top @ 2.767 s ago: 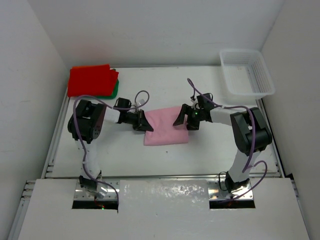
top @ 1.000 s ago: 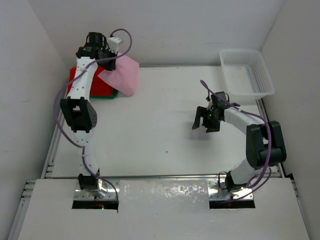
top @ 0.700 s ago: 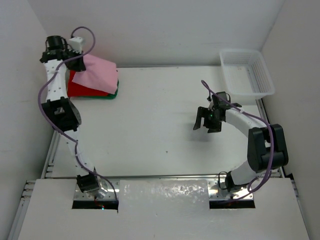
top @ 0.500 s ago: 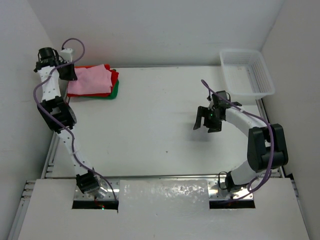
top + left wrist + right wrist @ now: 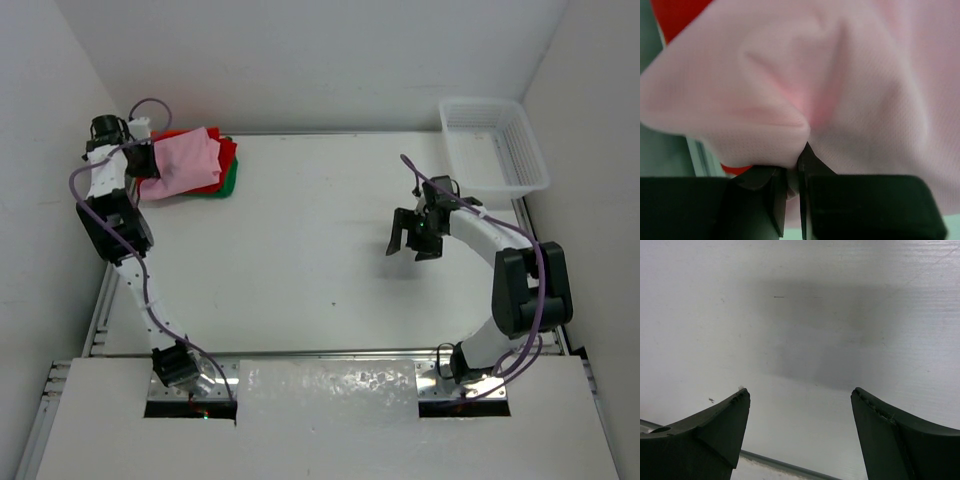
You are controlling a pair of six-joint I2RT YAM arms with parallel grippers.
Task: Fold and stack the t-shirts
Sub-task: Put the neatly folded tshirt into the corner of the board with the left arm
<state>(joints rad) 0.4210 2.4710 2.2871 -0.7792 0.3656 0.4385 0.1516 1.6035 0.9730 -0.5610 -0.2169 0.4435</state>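
The folded light pink t-shirt [image 5: 185, 160] lies on top of the red t-shirt [image 5: 226, 153] in the back left corner, with a green t-shirt [image 5: 231, 181] showing at the pile's bottom right. My left gripper [image 5: 141, 160] is at the pile's left edge, shut on a pinch of the pink cloth. In the left wrist view, pink cloth [image 5: 850, 90] fills the frame and is bunched between the near-closed fingers of the left gripper [image 5: 795, 162], with red [image 5: 675, 15] at the corner. My right gripper [image 5: 408, 244] hovers open over bare table right of centre, and the right wrist view shows the right gripper [image 5: 797, 392] empty.
A white plastic lattice basket [image 5: 495, 140] stands in the back right corner. White walls close in the table on the left, back and right. The left arm reaches up along the left wall. Metal rails run along the table's left edge [image 5: 108, 290].
My left arm carried the pink t-shirt from the table's middle to the back left pile and lowered it onto the red one. The right gripper let go earlier, drew back right, and has stayed still.
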